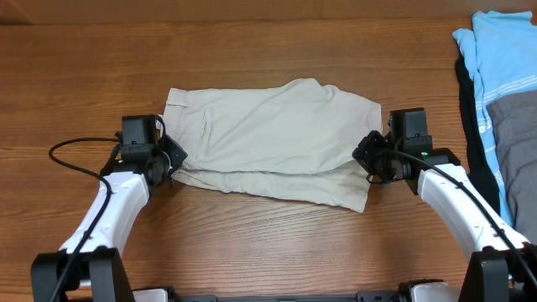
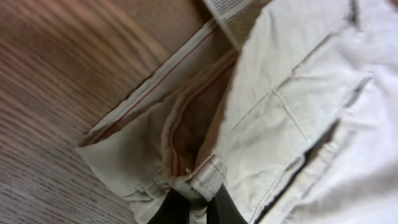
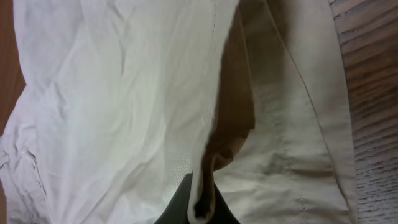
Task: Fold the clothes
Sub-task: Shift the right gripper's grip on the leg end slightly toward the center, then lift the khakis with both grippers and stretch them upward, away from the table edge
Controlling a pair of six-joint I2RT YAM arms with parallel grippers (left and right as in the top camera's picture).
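Note:
The beige shorts (image 1: 268,138) lie on the wooden table, folded lengthwise with the top layer lying over the lower one. My left gripper (image 1: 170,159) is shut on the waistband corner (image 2: 208,177) at the shorts' left end; the white label (image 2: 227,7) shows at the top of the left wrist view. My right gripper (image 1: 369,155) is shut on the leg hem edge (image 3: 205,180) at the right end, with the top layer lifted a little off the lower layer (image 3: 292,155).
A pile of other garments sits at the far right: a light blue striped one (image 1: 499,50), a grey one (image 1: 516,134) and a black one (image 1: 470,126). Bare wood (image 1: 252,243) lies in front of and behind the shorts.

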